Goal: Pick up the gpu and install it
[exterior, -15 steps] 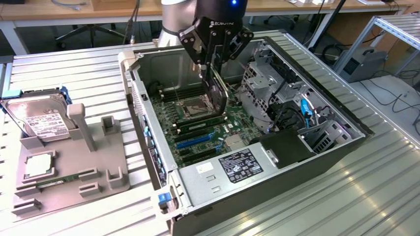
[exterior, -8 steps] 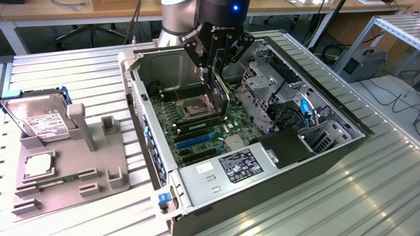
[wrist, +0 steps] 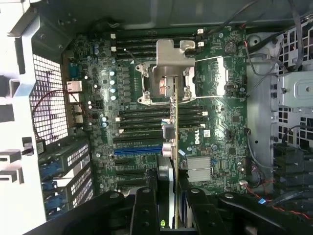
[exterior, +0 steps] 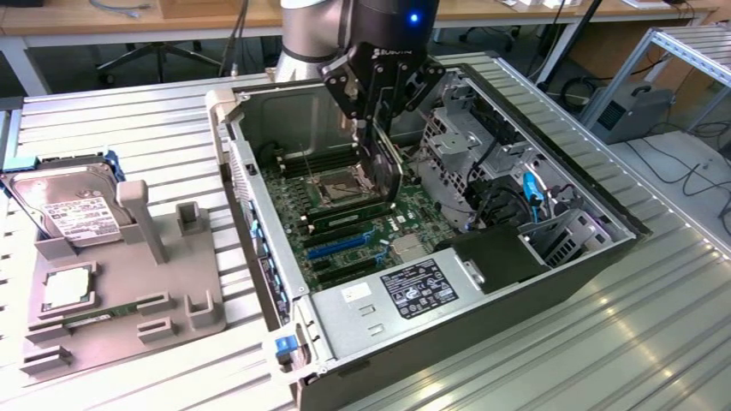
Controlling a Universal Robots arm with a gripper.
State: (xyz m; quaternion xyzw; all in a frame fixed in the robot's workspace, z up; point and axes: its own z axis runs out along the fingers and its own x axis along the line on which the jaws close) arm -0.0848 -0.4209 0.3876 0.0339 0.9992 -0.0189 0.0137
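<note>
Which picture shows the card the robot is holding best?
The exterior view: the gpu hangs from the gripper over the motherboard, its dark face showing. The wrist view sees it edge-on, as a thin strip.

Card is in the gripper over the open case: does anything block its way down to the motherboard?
Nothing visible does. The gripper holds the thin dark gpu card upright above the green motherboard. The black computer case lies open, and nothing lies between card and board.
</note>
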